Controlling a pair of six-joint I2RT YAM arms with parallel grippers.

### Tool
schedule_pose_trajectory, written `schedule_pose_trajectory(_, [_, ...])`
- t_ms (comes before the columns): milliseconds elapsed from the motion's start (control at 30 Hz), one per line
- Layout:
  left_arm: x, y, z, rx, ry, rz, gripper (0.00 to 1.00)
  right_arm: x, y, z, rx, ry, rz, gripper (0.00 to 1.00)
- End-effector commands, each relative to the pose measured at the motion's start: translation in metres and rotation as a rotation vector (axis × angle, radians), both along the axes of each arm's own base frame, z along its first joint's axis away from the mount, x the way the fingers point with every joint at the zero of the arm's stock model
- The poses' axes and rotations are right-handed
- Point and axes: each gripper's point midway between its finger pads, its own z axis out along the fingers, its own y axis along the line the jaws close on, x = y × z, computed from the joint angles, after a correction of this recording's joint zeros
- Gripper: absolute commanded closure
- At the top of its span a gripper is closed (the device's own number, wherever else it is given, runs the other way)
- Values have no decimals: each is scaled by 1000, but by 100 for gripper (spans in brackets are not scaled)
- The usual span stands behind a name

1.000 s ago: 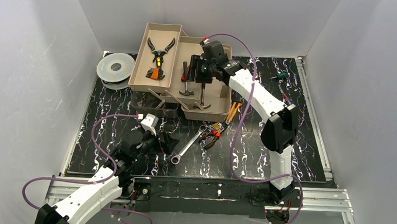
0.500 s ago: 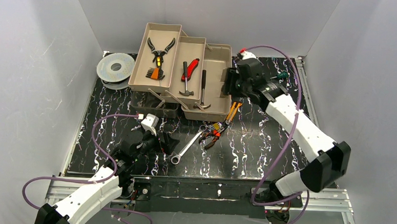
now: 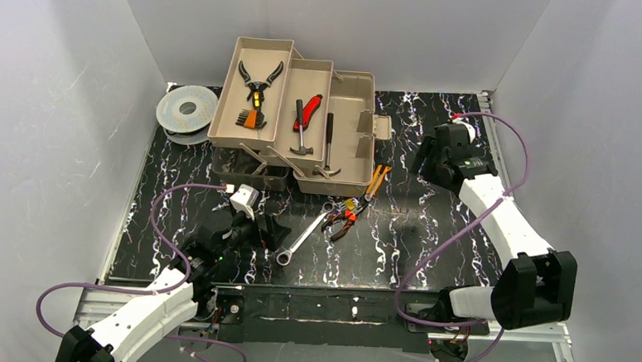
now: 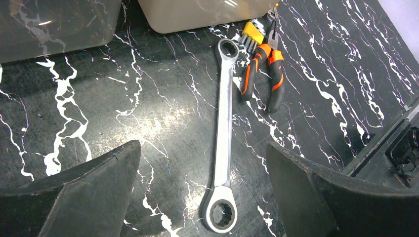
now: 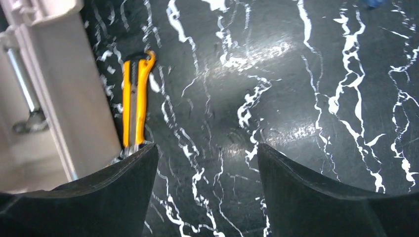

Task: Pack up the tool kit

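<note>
Where the far left corner of the table lies, a grey wire spool is seen, just beside the tan toolbox. Nearer the camera, the left end effector is held low over the table with its fingers spread wide and nothing gripped. In the left wrist view the wrench is seen lying flat between them, untouched.

The toolbox is stood open at the far middle, its trays folded out. Black pliers and a small orange tool set are held in the leftmost tray. A red knife and a hammer lie in the next, and a second long-handled tool lies in the main compartment.

On the table just before the box, the wrench lies aslant, with the orange pliers touching its far end. A yellow utility knife rests against the box's right wall. Further right, the right end effector is held above bare table, released and gripping nothing.
</note>
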Motion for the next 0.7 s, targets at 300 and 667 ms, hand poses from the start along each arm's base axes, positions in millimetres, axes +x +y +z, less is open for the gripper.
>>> schedule_pose_trajectory(300, [2,-5,17,-30,-44,-19,2,65,-111,-18,-175,103,-404,13])
schedule_pose_trajectory(667, [2,-9,14,-25,-38,-43,2,128,-144,-48,-240,294,-53,8])
